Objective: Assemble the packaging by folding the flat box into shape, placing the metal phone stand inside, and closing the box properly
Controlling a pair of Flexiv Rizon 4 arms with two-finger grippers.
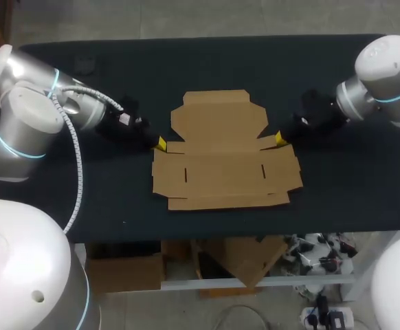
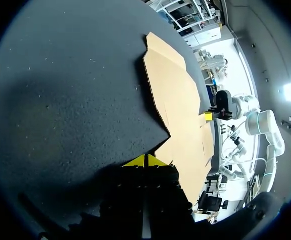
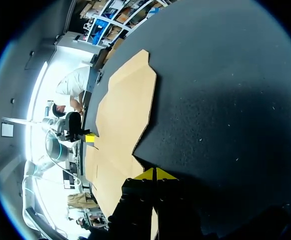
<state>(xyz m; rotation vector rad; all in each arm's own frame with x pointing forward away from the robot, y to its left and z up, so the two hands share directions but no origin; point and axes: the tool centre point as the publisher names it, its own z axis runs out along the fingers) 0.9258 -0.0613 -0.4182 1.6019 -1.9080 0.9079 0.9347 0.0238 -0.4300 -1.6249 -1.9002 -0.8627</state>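
Your flat box [image 1: 224, 155] lies mid-table [image 1: 337, 192], long axis running side to side. Your left gripper [image 1: 161, 144] sits at its left edge and your right gripper [image 1: 280, 139] at its right, equally near, both pinched closed and holding nothing.

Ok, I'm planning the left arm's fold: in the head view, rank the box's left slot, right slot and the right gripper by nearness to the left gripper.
1. left slot, in the near panel of the flat cardboard box, right beside the left gripper.
2. right slot, across that panel.
3. right gripper, at the box's opposite edge, just past that slot.
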